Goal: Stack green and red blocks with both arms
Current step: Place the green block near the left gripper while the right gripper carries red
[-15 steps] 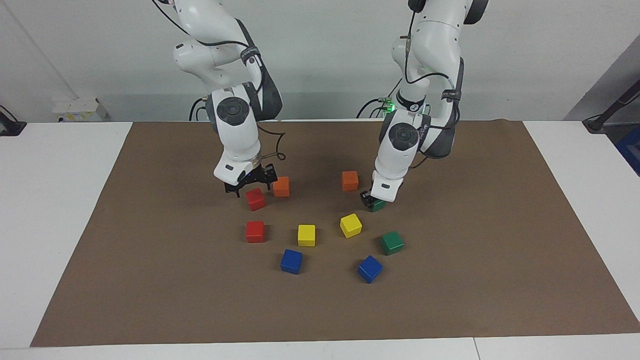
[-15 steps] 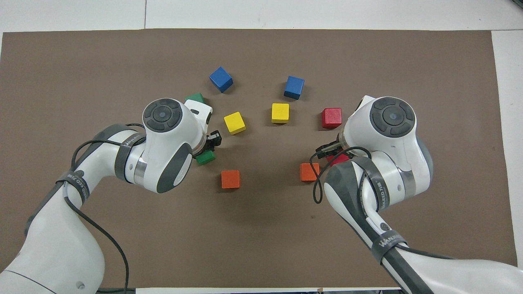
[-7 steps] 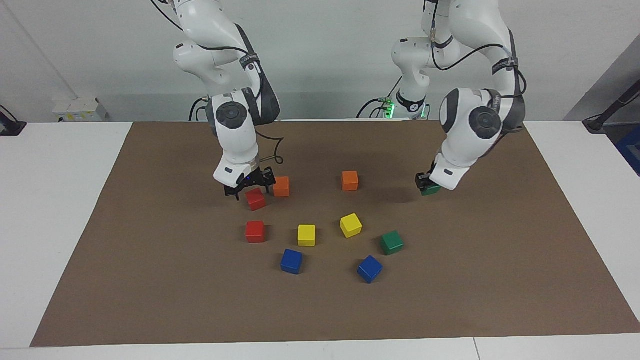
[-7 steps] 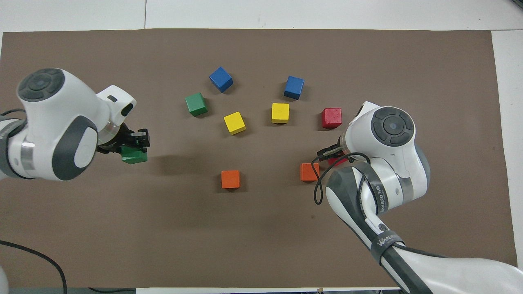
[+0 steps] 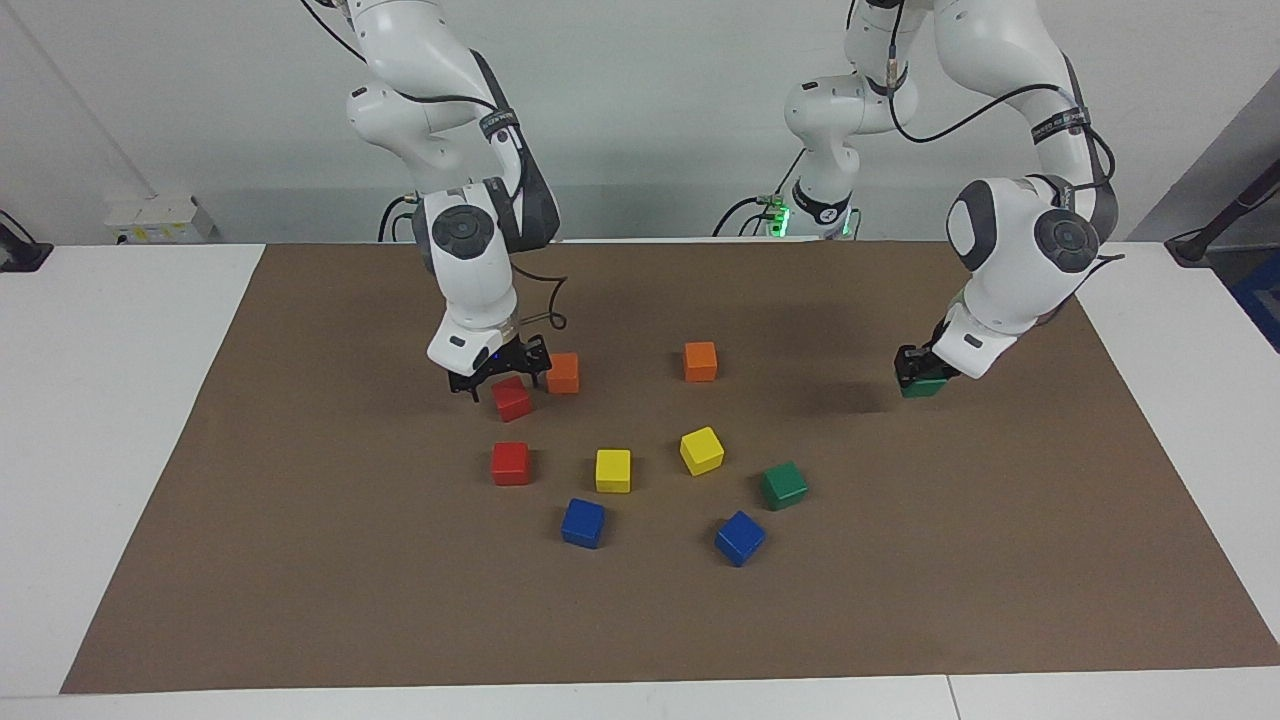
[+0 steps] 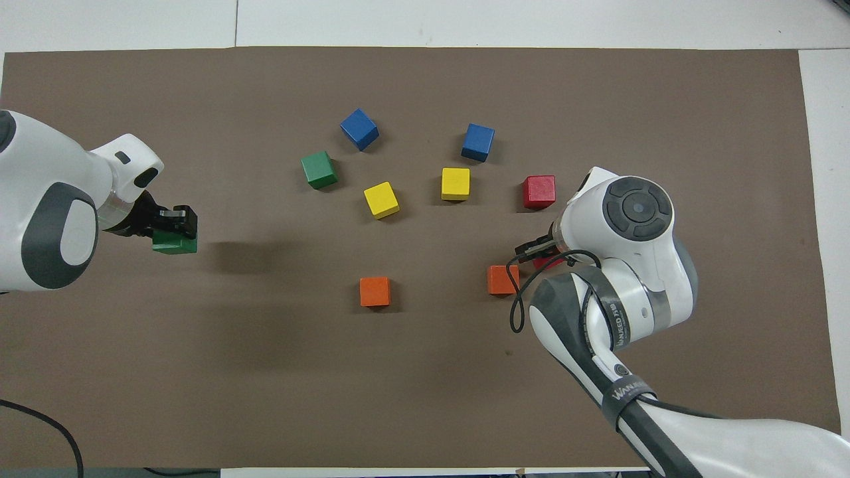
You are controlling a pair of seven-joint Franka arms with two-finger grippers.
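My left gripper is shut on a dark green block and holds it a little above the mat near the left arm's end; the pair also shows in the overhead view, gripper and block. My right gripper is open, low over a tilted red block that my right arm mostly hides in the overhead view. A second red block and a second green block lie loose farther from the robots.
Two orange blocks lie nearest the robots, one right beside the right gripper. Two yellow blocks and two blue blocks lie among the loose ones on the brown mat.
My left gripper lifted the green block from beside the orange block and carried it toward the left arm's end of the table. The right gripper stayed over the red block.
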